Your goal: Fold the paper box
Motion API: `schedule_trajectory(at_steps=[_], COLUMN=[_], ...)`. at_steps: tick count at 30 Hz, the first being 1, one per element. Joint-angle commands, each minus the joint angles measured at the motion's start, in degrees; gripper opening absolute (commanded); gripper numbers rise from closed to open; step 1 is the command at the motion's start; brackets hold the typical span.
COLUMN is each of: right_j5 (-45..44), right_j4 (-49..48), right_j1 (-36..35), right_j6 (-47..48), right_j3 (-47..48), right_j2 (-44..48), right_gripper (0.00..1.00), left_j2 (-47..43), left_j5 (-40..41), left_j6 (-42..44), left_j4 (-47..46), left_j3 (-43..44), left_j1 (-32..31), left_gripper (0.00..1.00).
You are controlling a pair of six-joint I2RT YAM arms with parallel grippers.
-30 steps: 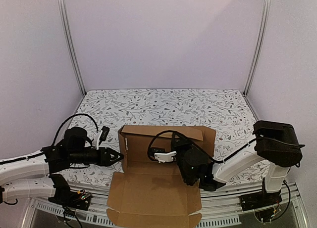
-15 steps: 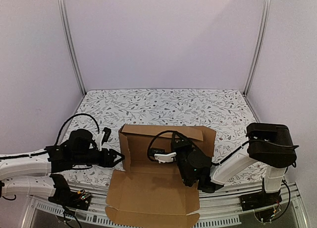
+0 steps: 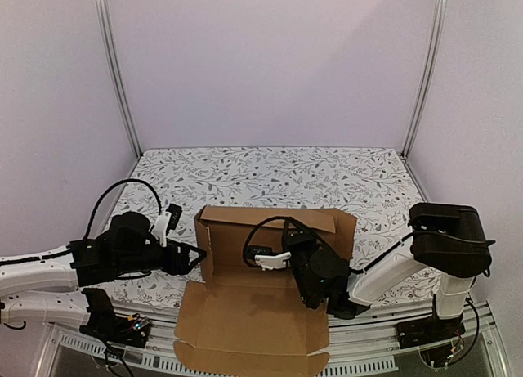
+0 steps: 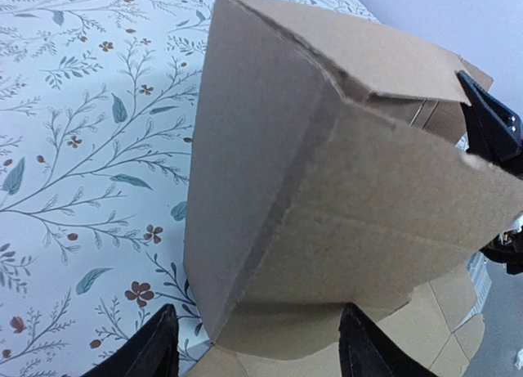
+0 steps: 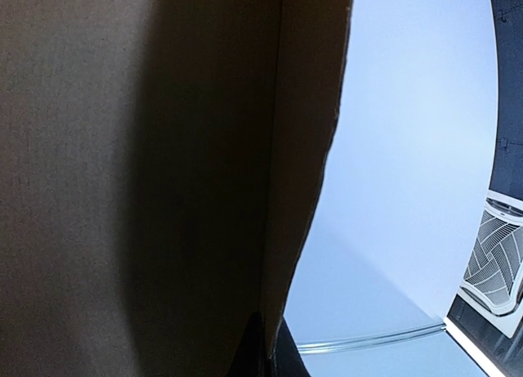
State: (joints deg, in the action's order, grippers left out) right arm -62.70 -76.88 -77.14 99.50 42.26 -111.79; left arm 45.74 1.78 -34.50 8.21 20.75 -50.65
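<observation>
Overhead and wrist views of the two-arm rig. The paper box [image 3: 245, 299] is lying at the near middle of the floral-covered table [image 3: 270, 172], partly erected. Its far wall and left wall are standing upright and meeting at the far left corner. Its broad near panel is lying flat, with its near edge reaching out past the table's near edge. A long flap at the top of the far wall is tilting inward over the box interior.

The left gripper [image 3: 194, 255] is hovering just left of the box, pointing right at the outer face of the left wall. In the left wrist view its two fingers [image 4: 159, 348] are standing wide apart, holding nothing. The far lower corner of the left wall is sitting ahead of the gap between them, and no contact with the cardboard is showing.

The right arm is reaching in from the right, its wrist sitting low over the box floor near the right side. The right gripper [image 5: 260, 356] is closed. In the right wrist view its dark tip is appearing at the bottom, against a cardboard panel that is filling the left half of that view. Whether it is pinching the cardboard cannot be told.
</observation>
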Motion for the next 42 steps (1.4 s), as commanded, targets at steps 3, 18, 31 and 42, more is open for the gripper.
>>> schedule_trajectory(at_steps=[3, 18, 31, 42], right_j5=[-0.1, -4.78, -5.06, -3.53], right_j4=[6.5, 9.28, 49.1, 64.77], right_j1=[-2.35, -7.24, -8.71, -9.66], right_j6=[-2.49, -3.64, -30.3, -41.41], right_j3=[-1.12, -1.75, 4.03, 6.82], right_j2=[3.38, 3.74, 14.51, 17.37], right_gripper=[0.0, 0.0, 0.0, 0.0], left_j2=[0.79, 2.02, 9.73, 11.04], left_j5=[5.94, 17.59, 33.97, 38.89], left_j6=[2.22, 1.57, -0.21, 0.09], left_j4=[0.83, 0.15, -3.53, -10.19], left_j3=[1.43, -0.25, 1.16, 0.78], left_j1=[-2.3, -10.68, -20.11, -21.15], left_gripper=[0.66, 0.67, 0.68, 0.65])
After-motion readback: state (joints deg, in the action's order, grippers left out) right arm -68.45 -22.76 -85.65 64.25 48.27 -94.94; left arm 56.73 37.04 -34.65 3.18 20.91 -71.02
